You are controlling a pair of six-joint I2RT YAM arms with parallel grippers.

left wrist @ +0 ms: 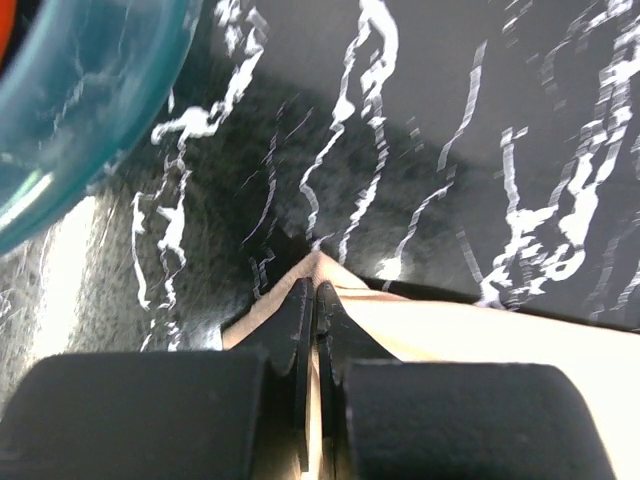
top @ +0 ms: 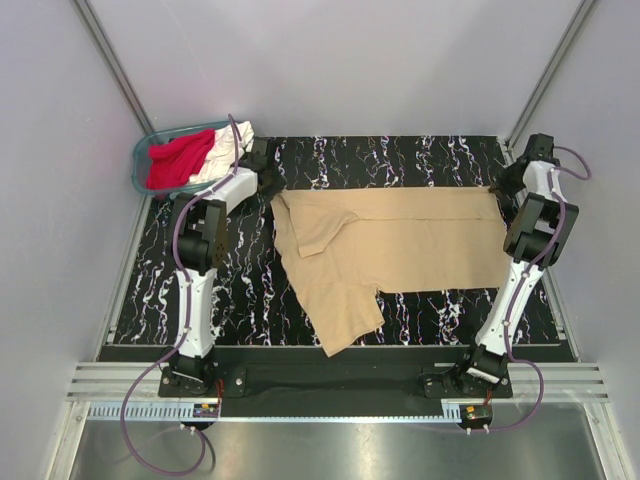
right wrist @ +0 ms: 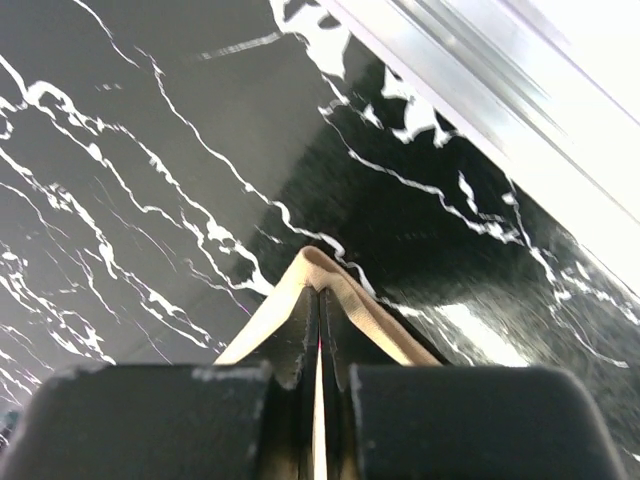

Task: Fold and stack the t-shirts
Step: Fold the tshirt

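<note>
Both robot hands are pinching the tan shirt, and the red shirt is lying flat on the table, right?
Not quite. The red shirt is bunched in the teal basket, not flat on the table; the top view shows it. The left gripper and right gripper do pinch the tan shirt.

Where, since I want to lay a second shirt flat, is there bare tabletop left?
Bare table lies on the near side of the tan t-shirt, between its trailing part and the right arm; another patch sits between shirt and left arm. Crowded: the basket corner and the shirt's far corners, pinched by left gripper and right gripper.
</note>
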